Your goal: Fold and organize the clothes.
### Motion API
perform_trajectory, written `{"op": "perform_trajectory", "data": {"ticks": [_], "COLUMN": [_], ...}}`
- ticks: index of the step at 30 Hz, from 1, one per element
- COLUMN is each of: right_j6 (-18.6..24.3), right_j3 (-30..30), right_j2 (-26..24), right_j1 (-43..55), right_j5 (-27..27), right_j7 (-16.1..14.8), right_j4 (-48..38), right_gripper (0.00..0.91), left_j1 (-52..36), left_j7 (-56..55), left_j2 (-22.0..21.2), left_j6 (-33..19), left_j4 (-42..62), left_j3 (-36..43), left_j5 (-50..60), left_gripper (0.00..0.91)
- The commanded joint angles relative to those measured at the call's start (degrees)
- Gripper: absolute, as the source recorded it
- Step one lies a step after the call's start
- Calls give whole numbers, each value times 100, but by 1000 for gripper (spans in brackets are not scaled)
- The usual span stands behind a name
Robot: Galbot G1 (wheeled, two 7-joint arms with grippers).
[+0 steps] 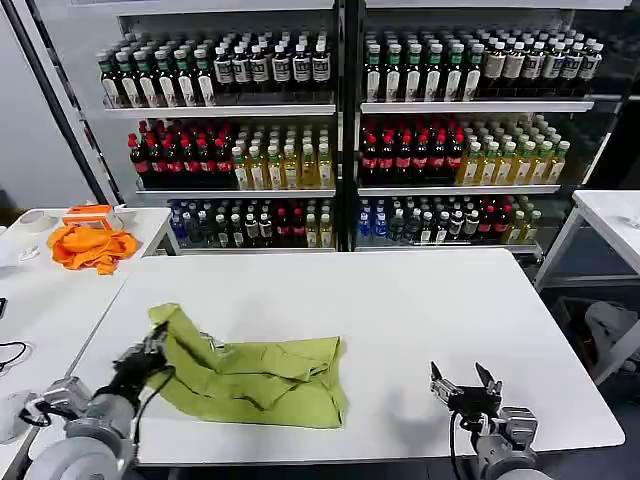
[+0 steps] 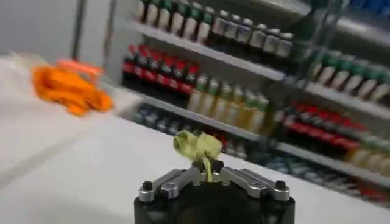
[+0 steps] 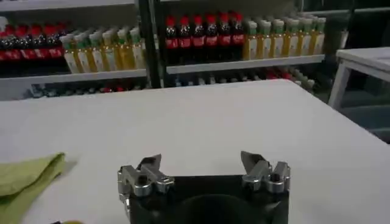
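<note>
The clothes are one lime-green T-shirt (image 1: pixel 255 375), lying crumpled and partly folded on the white table (image 1: pixel 400 320) near its front left. My left gripper (image 1: pixel 155 350) is shut on the shirt's left corner and holds it lifted off the table; in the left wrist view a bunch of green cloth (image 2: pixel 198 147) sticks out between the closed fingertips of the left gripper (image 2: pixel 207 167). My right gripper (image 1: pixel 463 385) hovers open above the table's front right, well clear of the shirt. The right wrist view shows the right gripper (image 3: pixel 202 163) with nothing between its fingers and a shirt edge (image 3: pixel 27 176) off to one side.
A bright orange cloth (image 1: pixel 92 245) lies on a second white table (image 1: pixel 40 300) at the left, with cables near that table's front. Shelves of bottles (image 1: pixel 340 130) fill the back wall. Another white table (image 1: pixel 610 215) stands at the right.
</note>
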Motion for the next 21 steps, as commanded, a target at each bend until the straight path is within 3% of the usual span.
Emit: {"op": "perform_trajectory", "data": {"ticks": [1, 9, 18, 19, 21], "right_j6": [4, 34, 88, 88, 90], "right_j3": [83, 209, 231, 225, 213], "right_j2": [-6, -38, -65, -67, -75], "right_j1": [-19, -43, -7, -6, -2], "right_j5": [8, 46, 17, 20, 18], "right_j7": [-8, -42, -67, -67, -66], "right_j4": [40, 20, -40, -43, -45], "right_gripper": [907, 907, 907, 907, 907], "left_j1": [-206, -599, -841, -854, -902], "left_j7": [45, 17, 185, 202, 225], "left_j2": [-598, -1020, -1199, -1217, -1264], "left_j6": [307, 273, 100, 97, 102], "left_j4": [-396, 79, 747, 822, 924], "left_j3": [1142, 2194, 2794, 2826, 2874], "left_j5": [-1439, -1096, -79, 23, 120], "left_gripper": [20, 20, 40, 131, 907]}}
